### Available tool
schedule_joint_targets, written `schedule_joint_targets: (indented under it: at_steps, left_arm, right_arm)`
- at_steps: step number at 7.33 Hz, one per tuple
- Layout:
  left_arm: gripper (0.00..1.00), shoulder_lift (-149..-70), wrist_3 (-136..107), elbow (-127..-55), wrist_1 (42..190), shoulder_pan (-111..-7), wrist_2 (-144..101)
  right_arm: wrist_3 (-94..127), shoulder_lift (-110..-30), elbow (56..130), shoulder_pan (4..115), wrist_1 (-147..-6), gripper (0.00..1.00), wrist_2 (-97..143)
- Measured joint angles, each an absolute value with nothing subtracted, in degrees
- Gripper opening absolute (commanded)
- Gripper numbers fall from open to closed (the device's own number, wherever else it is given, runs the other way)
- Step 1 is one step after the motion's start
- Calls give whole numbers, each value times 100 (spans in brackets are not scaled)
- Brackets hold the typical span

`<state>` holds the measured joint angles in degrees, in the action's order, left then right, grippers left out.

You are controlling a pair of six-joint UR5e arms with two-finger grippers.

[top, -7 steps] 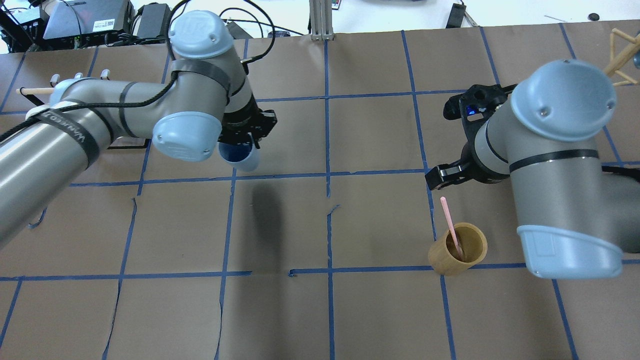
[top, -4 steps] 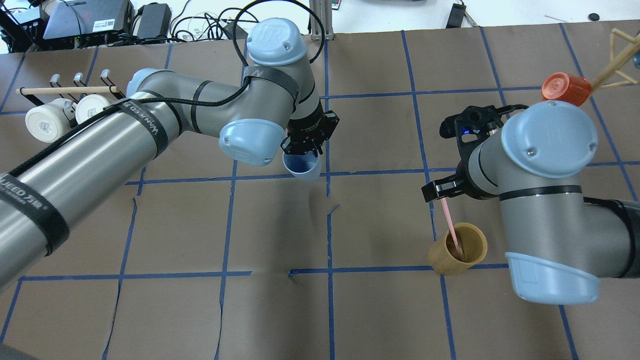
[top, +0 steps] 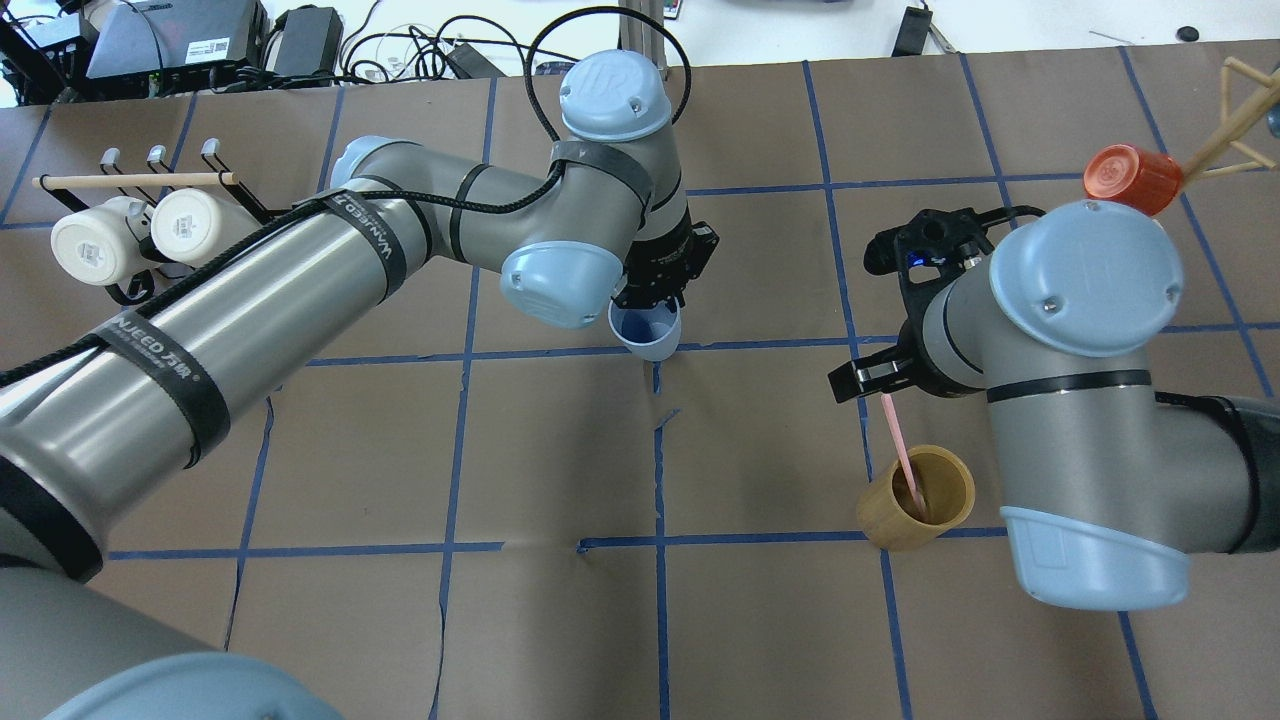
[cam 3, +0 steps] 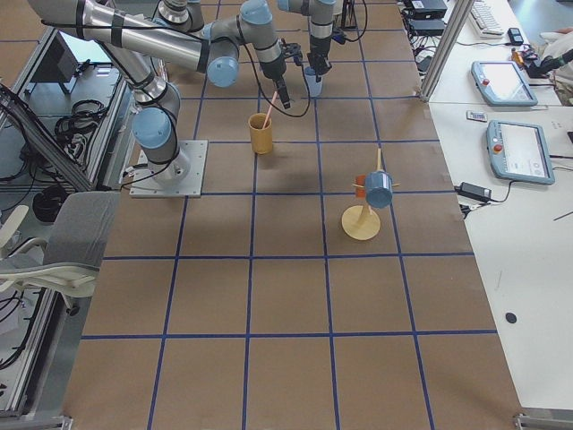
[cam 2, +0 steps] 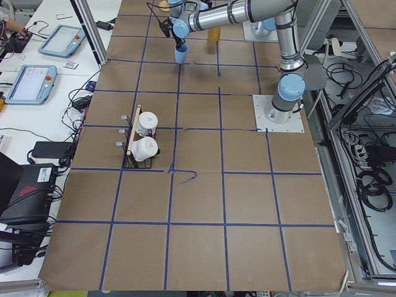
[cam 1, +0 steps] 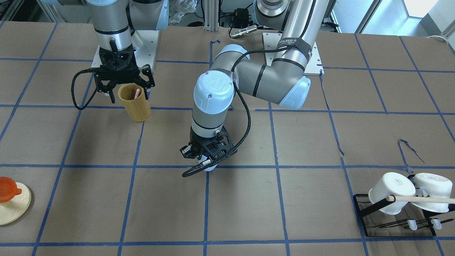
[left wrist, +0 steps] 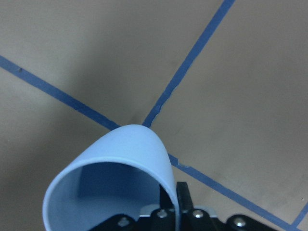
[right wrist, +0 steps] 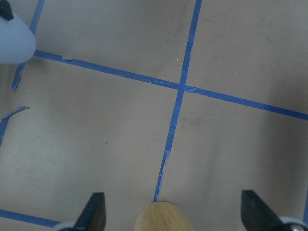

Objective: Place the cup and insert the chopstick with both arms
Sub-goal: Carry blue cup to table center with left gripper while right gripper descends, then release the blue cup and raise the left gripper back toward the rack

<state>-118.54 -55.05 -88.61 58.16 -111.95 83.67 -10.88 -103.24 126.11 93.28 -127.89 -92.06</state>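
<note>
Cup (top: 648, 338): light, thin-walled, probably slippery plastic. You have it pinched by the rim in the closed left gripper (top: 655, 300), over the table's (top: 760, 620) centre. Right gripper (cam 1: 126, 89) gapes empty above the chopstick (top: 900, 450), right side.

"WANJEED" on black arm strap (top: 366, 236)

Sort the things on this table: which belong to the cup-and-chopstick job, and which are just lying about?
Job: cup, chopstick, bamboo pot.
Lying about: white mugs, orange cup, wooden stand.
</note>
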Motion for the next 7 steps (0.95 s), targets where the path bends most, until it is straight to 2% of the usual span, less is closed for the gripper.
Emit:
schedule_joint_targets:
  at_steps: [1, 2, 3, 4, 6, 7]
  left_arm:
    - [99, -11926, -5493, -8851, 5704, -11206, 8369]
    - [100, -11948, -5460, -8857, 5660, -11211, 8373]
    - [100, -11942, -5412, -8865, 5651, -11213, 8375]
    - [100, -11905, -5276, -8850, 5666, -11208, 8376]
    - [100, -11716, -4845, -8625, 5861, -11108, 8400]
    - [100, -11540, -4351, -8387, 6310, -10922, 8456]
  right_arm:
    - [-1051, -10312, 12604, 9374, -12658, 78, -9233]
    - [-1005, -10316, 12592, 9389, -12432, 76, -9253]
    - [-980, -10327, 12583, 9392, -12273, 67, -9265]
    - [-966, -10336, 12563, 9394, -12176, 65, -9269]
    - [-961, -10337, 12385, 9395, -11885, 52, -9261]
    - [-964, -10316, 12238, 9396, -11668, 52, -9245]
